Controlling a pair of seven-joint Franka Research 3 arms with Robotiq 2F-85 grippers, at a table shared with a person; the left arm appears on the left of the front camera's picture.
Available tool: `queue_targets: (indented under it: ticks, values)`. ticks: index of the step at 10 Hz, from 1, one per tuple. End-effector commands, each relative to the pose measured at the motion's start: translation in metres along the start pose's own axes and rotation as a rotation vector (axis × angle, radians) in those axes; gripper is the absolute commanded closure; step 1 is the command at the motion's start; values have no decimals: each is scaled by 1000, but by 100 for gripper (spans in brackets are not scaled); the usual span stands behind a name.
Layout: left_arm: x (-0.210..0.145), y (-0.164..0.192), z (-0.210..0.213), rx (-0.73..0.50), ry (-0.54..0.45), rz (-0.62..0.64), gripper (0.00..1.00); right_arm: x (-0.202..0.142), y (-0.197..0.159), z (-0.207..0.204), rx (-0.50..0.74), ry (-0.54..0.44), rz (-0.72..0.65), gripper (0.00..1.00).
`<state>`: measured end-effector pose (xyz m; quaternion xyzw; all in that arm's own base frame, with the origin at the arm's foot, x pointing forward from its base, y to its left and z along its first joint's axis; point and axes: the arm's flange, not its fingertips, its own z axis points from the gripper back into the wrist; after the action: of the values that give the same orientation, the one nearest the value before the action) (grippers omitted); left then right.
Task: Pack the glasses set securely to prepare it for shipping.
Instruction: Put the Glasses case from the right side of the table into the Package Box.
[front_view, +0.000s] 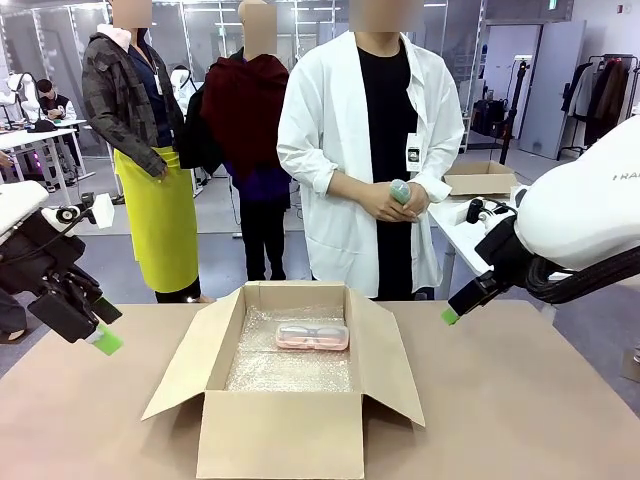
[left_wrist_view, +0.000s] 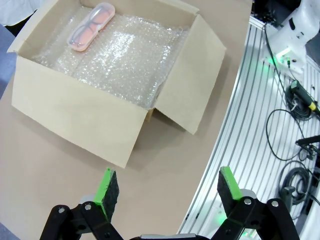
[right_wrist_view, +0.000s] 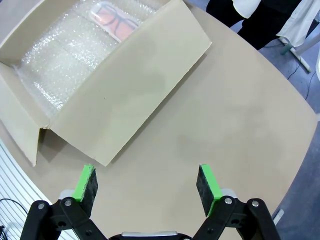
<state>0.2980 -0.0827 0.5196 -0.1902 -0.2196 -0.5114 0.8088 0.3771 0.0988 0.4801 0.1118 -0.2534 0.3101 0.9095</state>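
Observation:
An open cardboard box (front_view: 280, 432) sits mid-table, lined with clear bubble wrap (front_view: 290, 372). A pale pink glasses case (front_view: 312, 337) with dark frames inside lies at the box's far end, also seen from above (left_wrist_view: 91, 26) (right_wrist_view: 116, 19). The person in the white coat holds a mint green case (front_view: 400, 191) in both hands at the far side. My left gripper (front_view: 103, 338) hovers open to the left of the box, its fingers empty (left_wrist_view: 166, 180). My right gripper (front_view: 451, 316) hangs open to the right of the box, also empty (right_wrist_view: 147, 175).
The box flaps (front_view: 395, 360) spread outward on all sides. Bare brown tabletop (front_view: 520, 400) lies left and right of the box. Two mannequins stand behind the far edge. A ribbed metal base with cables (left_wrist_view: 280, 125) borders the table on my side.

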Motion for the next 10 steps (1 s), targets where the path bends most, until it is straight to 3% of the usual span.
queue_targets:
  ticks: [1,10]
  values:
    - [-1,2,1,-12,-21,-19,0,-2,1,-1,-4,5,-1,0]
    - [-1,2,1,-12,-21,-19,0,-2,1,-1,-4,5,-1,0]
